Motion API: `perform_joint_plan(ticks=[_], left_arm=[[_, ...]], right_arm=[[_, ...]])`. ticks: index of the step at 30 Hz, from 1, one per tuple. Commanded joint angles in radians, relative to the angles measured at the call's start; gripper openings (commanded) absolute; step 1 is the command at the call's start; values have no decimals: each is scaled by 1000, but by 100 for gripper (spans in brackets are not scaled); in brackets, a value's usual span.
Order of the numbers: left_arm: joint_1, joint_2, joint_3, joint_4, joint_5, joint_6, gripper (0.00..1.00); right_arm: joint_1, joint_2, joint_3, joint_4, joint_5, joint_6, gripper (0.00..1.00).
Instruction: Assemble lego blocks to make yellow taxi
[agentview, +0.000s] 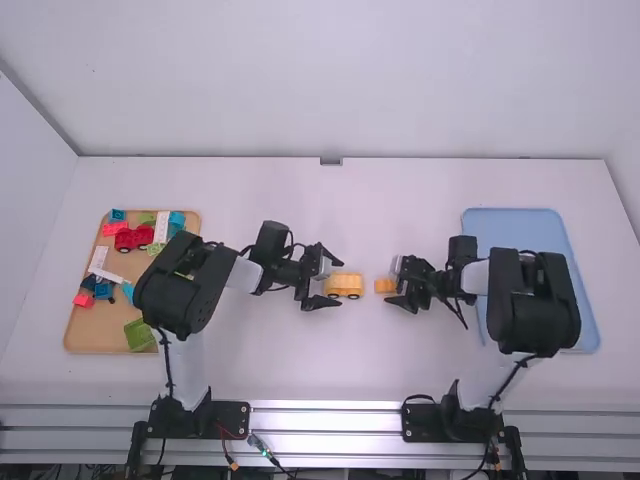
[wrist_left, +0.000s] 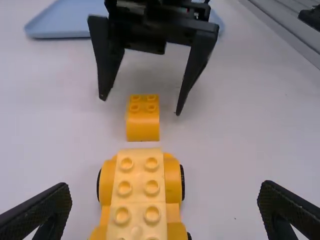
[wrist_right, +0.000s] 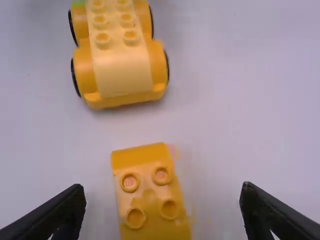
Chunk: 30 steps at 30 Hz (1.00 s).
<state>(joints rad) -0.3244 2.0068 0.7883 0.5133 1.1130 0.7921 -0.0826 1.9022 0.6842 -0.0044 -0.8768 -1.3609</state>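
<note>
High view puts your two arms facing each other across the middle of the white table (agentview: 300, 360), the yellow vehicle (agentview: 345, 286) and the small yellow block (agentview: 384, 286) lying between them, with a narrow gap separating the two. Your left end effector (agentview: 337, 283) is spread open at the vehicle; your right end effector (agentview: 391, 284) is likewise parted, at the block.

From the left wrist view you can see the vehicle between that arm's wide-set fingers, studs up, with dark wheels at its sides. Farther off, the other arm's fingers stand on either side of the block, so they flank the space just past the vehicle's end. Your right wrist view has the block, studs up, between its own separated fingers, and the vehicle beyond it.

Around you, the wooden tray (agentview: 92, 335) on the left holds a red wheeled piece (agentview: 133, 238), two white pieces, a red brick (agentview: 82, 300), a green plate (agentview: 139, 335) and several blue and green bricks. Mind the left arm (agentview: 187, 283): its black section hangs over that tray's inner side and hides part of it. Over on the right, the blue tray (agentview: 488, 222) is partly covered by your right arm (agentview: 533, 305).
</note>
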Motion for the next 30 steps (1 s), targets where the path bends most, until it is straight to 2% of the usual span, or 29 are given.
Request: perform_joint_plan(ticks=[1, 2, 6, 7, 8, 15, 24, 30], left_arm=[[3, 6, 16, 0, 5, -21, 99], [2, 6, 16, 0, 5, -21, 99], [0, 6, 16, 1, 4, -45, 99], [1, 6, 16, -1, 5, -44, 99], [1, 6, 16, -4, 5, -44, 99], [1, 6, 16, -7, 4, -44, 99], [1, 6, 16, -8, -8, -40, 99], [1, 6, 16, -8, -7, -40, 99]], right_arm=[[-5, 53, 32, -8, -22, 2, 76], [-5, 78, 51, -17, -46, -12, 70], [-5, 108, 88, -68, -73, -76, 62], [-5, 116, 97, -86, -65, -94, 55], [-4, 121, 103, -95, -55, -102, 52], [-5, 122, 100, -111, -28, -103, 52], [-51, 122, 100, -137, -43, -132, 57], [-35, 122, 84, -123, -74, -159, 56]])
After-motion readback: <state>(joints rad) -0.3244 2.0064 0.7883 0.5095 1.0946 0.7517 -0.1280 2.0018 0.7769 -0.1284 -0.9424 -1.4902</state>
